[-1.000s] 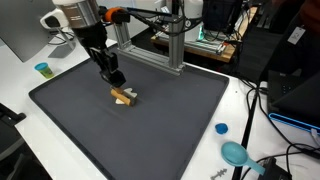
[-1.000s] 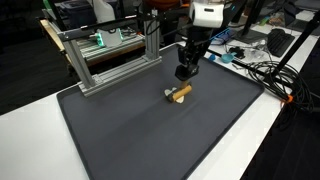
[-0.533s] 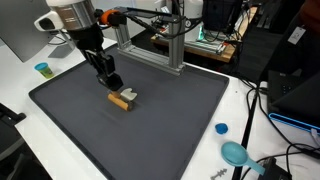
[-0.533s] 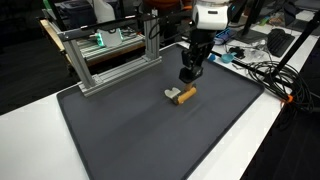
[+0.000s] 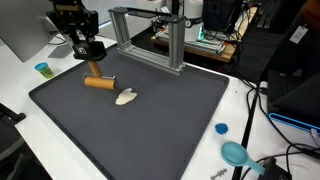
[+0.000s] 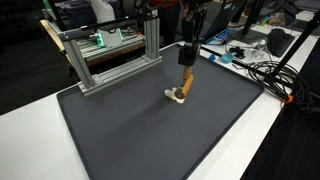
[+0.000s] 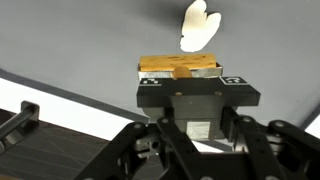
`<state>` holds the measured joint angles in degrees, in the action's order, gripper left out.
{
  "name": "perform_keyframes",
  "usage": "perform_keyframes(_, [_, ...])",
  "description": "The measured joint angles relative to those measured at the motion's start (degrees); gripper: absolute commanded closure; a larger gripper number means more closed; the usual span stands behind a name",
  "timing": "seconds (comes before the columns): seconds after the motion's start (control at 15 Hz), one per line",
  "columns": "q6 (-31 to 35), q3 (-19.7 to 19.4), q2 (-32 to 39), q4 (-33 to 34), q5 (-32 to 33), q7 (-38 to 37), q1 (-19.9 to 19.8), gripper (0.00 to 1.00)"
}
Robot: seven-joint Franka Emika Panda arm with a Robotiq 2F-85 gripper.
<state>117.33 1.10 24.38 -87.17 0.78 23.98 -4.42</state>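
I hold my gripper [image 7: 178, 76] clamped on a wooden piece [image 7: 178, 65] over the dark mat [image 5: 150, 125]; a pale piece [image 5: 126, 97] lies just beyond the gripper.

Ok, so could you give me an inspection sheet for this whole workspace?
Surface: dark mat on a white table.
Job's things: wooden piece held above the mat; cream piece lying on the mat.
Clutter: blue cap, teal scoop, small cup, metal frame.
Tool: shut on the wooden piece.
Cables: bundled at the table edge, off the mat.
Surroundings: electronics behind.
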Motion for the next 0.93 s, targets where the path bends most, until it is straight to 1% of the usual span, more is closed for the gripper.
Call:
perform_keyframes(0.13, [-1.14,0.48,-1.42,-0.68,0.23,2.39,0.1,0.54])
perform_keyframes(0.2, [-1.14,0.68,-1.6,-1.06,0.38,2.65,0.15,0.79])
perform_keyframes(0.33, [-1.13,0.81,-1.37,-1.36,0.5,2.71,0.19,0.79])
perform_keyframes(0.47, [0.45,0.78,-1.18,-1.82,2.6,6.01,0.13,0.79])
perform_keyframes(0.6, [2.58,0.64,-1.23,-3.17,4.61,11.32,-0.35,0.79])
perform_keyframes(0.73, [5.42,0.64,-1.2,-5.32,5.09,17.75,-1.32,0.79])
perform_keyframes(0.93, [9.24,1.58,-1.3,-8.77,2.39,28.85,-3.53,0.79])
